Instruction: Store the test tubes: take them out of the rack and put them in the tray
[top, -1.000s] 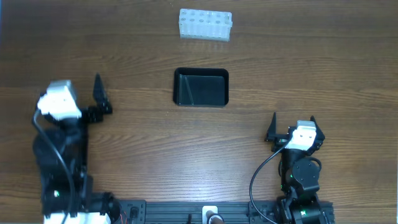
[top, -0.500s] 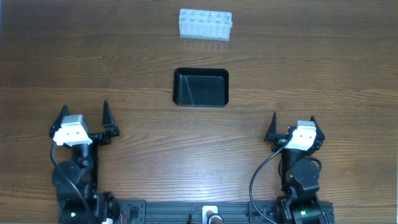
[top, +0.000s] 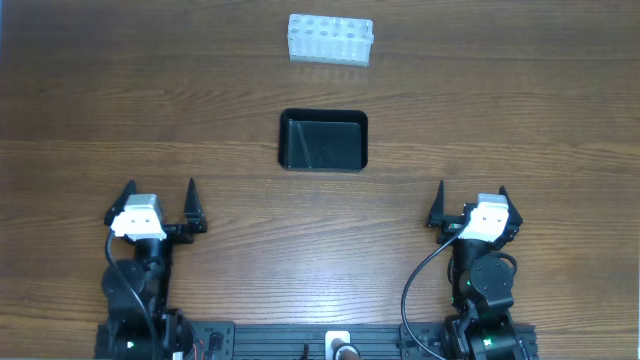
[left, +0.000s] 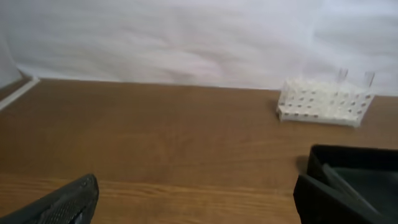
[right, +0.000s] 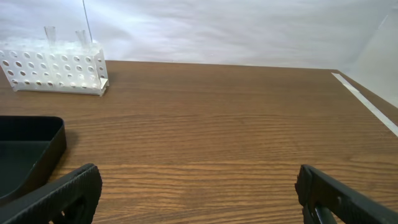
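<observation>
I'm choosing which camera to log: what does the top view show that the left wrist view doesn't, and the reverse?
Top view adds: the right gripper, open, and the whole tray, with a clear tube lying in it. Left wrist view adds: two clear tubes standing up from the rack, and the white wall behind. Both share: the rack, the tray, the wooden table and the open left gripper.

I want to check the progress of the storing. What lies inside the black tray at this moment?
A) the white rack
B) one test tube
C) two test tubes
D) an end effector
B: the black tray has one test tube lying in it, and two test tubes stand in the white rack beyond it.
</observation>
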